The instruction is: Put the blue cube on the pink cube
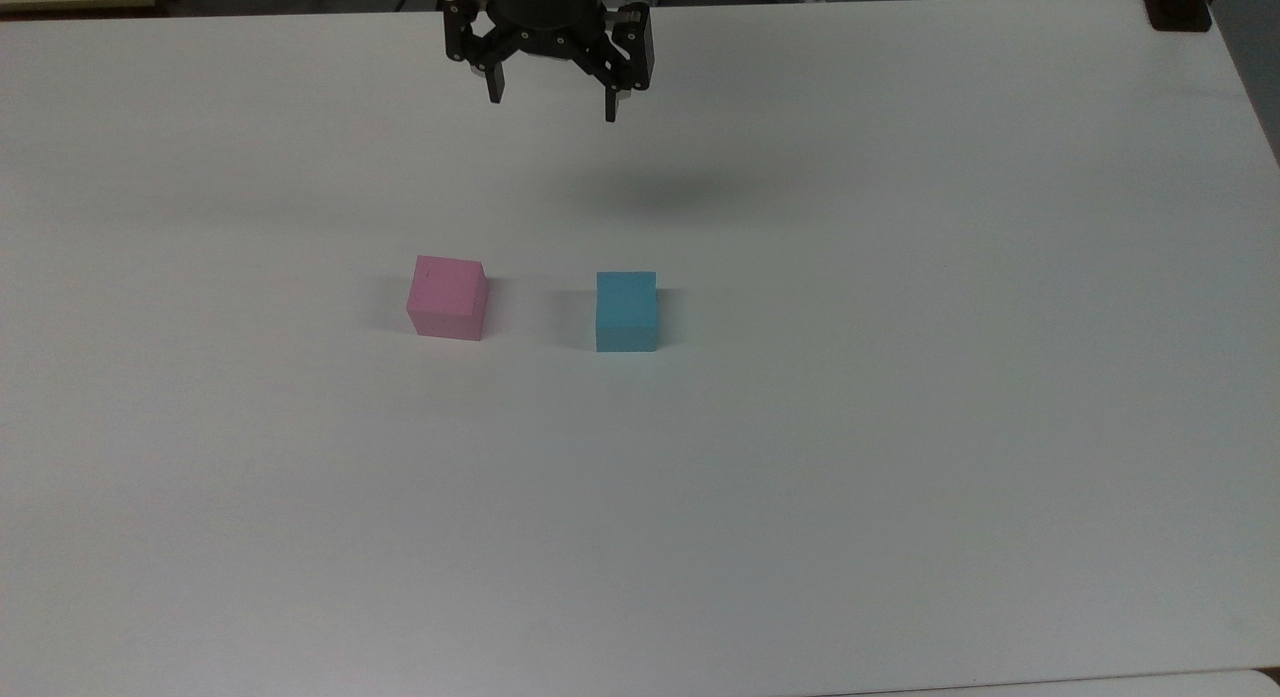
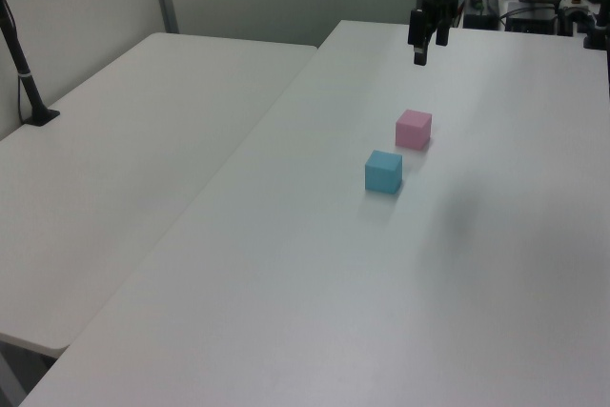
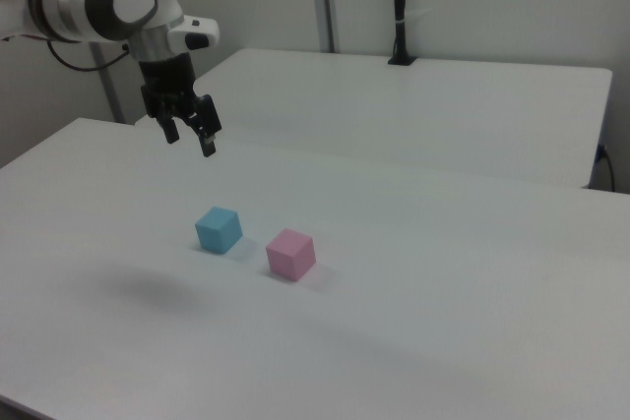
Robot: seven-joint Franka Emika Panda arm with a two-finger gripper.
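White bench (image 1: 900, 477), nearest part bare. Mid-bench: blue cube (image 1: 627, 311) and pink cube (image 1: 447, 297) rest side by side, apart, pink on the top view's left. Farther back, the gripper (image 1: 553, 95) hangs above the bench, fingers (image 1: 495, 83) apart, holding nothing.

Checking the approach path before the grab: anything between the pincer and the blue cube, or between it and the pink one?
Nothing visible. The open pincer hangs above bare white table; the small matte light-blue cube and small matte pink cube sit apart with bare table between them.
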